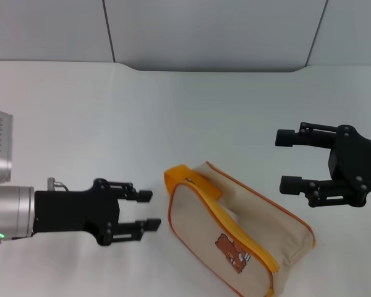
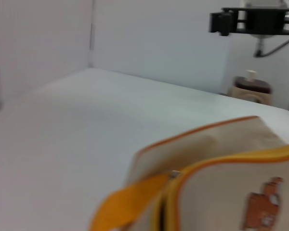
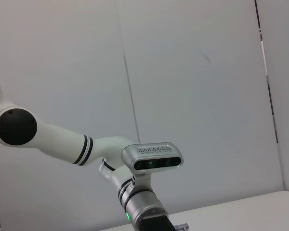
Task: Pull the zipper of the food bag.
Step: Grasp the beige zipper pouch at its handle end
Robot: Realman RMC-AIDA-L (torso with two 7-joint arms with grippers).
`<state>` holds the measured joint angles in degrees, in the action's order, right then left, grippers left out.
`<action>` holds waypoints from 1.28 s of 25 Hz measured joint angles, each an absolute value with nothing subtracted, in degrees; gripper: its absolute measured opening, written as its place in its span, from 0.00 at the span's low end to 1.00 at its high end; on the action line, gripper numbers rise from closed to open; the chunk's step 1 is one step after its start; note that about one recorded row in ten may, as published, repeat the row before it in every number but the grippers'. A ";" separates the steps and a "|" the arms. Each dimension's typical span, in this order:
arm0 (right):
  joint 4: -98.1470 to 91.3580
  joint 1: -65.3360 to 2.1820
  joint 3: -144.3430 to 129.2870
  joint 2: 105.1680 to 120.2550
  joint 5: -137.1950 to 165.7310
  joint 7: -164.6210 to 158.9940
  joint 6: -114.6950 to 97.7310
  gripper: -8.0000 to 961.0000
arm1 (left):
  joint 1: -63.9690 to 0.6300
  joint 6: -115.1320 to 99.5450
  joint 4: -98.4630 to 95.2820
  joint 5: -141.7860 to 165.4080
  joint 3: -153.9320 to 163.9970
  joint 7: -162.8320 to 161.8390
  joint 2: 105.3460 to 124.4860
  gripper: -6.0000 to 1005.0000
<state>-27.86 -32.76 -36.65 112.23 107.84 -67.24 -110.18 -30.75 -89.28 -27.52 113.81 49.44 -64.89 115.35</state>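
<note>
Our left gripper point(image 1: 149, 210), open and empty, faces the food bag point(image 1: 235, 238); right gripper point(image 1: 292, 161) open at two o'clock; no legible writing.

A plain white surface point(image 1: 111, 124) stretches out before me, ending at a grey panelled wall point(image 1: 204, 31) on the far side. In my left wrist view a small brown-topped bottle point(image 2: 251, 86) stands beyond the surface's far edge.
</note>
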 joint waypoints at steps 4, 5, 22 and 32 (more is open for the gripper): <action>-27.86 -32.92 -36.65 112.24 107.84 -67.23 -110.17 0.83 | -30.19 -85.04 -29.09 113.38 45.17 -61.51 117.37 0.56; -27.86 -32.93 -36.64 112.25 107.84 -67.24 -110.19 0.83 | -30.26 -84.35 -29.31 113.37 44.92 -60.95 117.63 0.56; -27.79 -31.99 -36.39 112.33 107.84 -67.39 -110.31 0.81 | -35.55 -80.18 -27.70 113.65 51.55 -54.10 119.06 0.55; -27.86 -32.23 -36.03 112.33 107.84 -67.41 -110.12 0.80 | -36.43 -79.08 -26.64 114.02 54.31 -53.92 118.94 0.46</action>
<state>-27.86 -32.23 -36.03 112.33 107.84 -67.41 -110.12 -36.43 -79.08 -26.64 114.02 54.31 -53.92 118.94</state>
